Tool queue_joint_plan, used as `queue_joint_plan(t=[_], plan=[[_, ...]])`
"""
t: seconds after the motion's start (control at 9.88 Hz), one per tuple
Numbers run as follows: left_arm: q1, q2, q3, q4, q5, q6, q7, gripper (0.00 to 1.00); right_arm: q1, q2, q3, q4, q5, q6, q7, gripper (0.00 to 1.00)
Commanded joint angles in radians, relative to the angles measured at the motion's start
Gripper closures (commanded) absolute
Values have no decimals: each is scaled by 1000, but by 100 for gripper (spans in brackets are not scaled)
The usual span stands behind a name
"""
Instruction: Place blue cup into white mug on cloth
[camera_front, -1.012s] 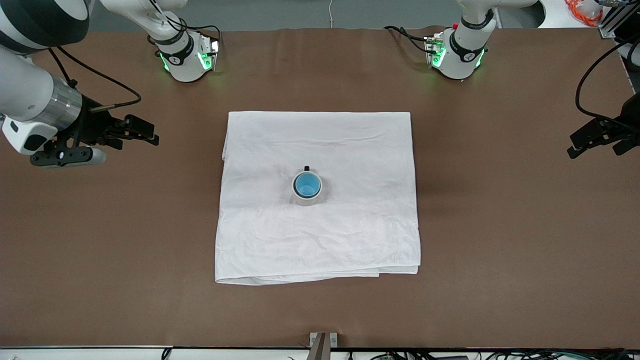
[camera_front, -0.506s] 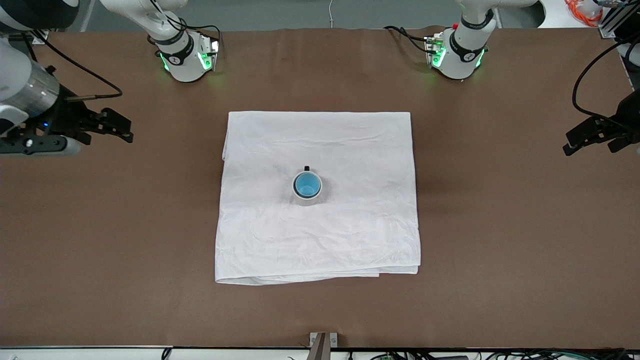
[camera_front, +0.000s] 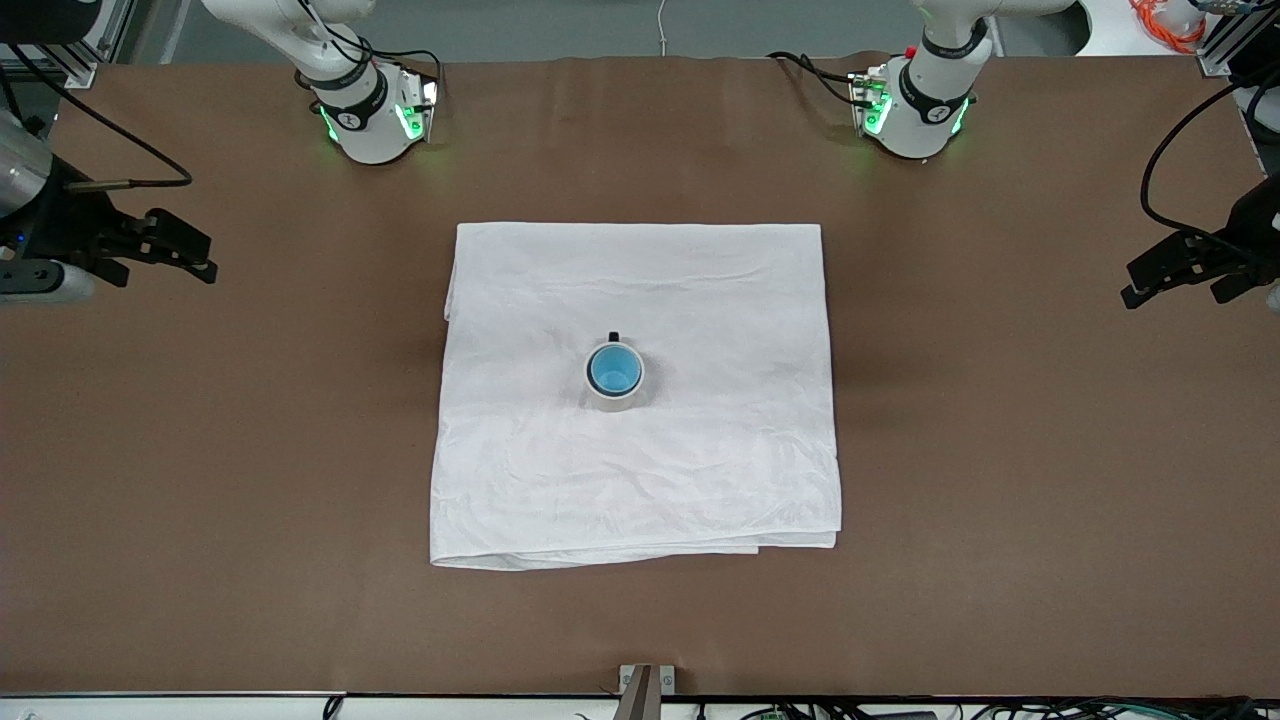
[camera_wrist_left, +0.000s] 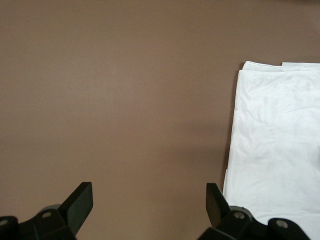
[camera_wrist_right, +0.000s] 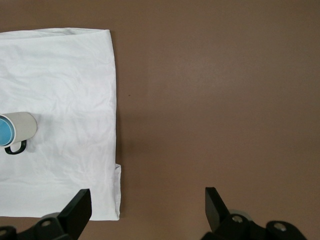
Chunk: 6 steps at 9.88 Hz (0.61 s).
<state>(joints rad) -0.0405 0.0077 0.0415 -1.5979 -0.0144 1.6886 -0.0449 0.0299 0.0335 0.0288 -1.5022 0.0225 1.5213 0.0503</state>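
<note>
The blue cup (camera_front: 614, 370) sits upright inside the white mug (camera_front: 613, 394), which stands near the middle of the white cloth (camera_front: 700, 300). The mug's black handle (camera_front: 613, 337) points toward the robots' bases. In the right wrist view the mug (camera_wrist_right: 24, 124) shows with the cup's blue inside (camera_wrist_right: 5, 131) on the cloth (camera_wrist_right: 60, 85). My right gripper (camera_front: 205, 258) is open and empty over bare table at the right arm's end, and shows open in its wrist view (camera_wrist_right: 146, 206). My left gripper (camera_front: 1135, 283) is open and empty over bare table at the left arm's end (camera_wrist_left: 148, 200), beside the cloth's edge (camera_wrist_left: 275, 140).
The brown table (camera_front: 1000, 450) lies bare all around the cloth. The two arm bases (camera_front: 370, 110) (camera_front: 915, 105) stand along the edge farthest from the front camera. A small metal bracket (camera_front: 645, 680) sits at the nearest edge.
My right gripper has drawn back from the cloth toward the right arm's end of the table. My left gripper has shifted slightly. Cup, mug and cloth have not moved.
</note>
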Motion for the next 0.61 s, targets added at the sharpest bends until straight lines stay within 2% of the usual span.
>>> queue_joint_plan(t=[0.0,0.1,0.51], plan=[[33,-2,-26,15,-4,-23,-10,0,-15,-7,8,13,-6,-26,-7,0],[43,-2,-40,15,-4,-27,-10,0,-33,-7,10,22,-7,-76,-9,0],[41,-2,-42,16,-4,-36,-10,0,-73,-23,17,45,-6,-89,-18,0]])
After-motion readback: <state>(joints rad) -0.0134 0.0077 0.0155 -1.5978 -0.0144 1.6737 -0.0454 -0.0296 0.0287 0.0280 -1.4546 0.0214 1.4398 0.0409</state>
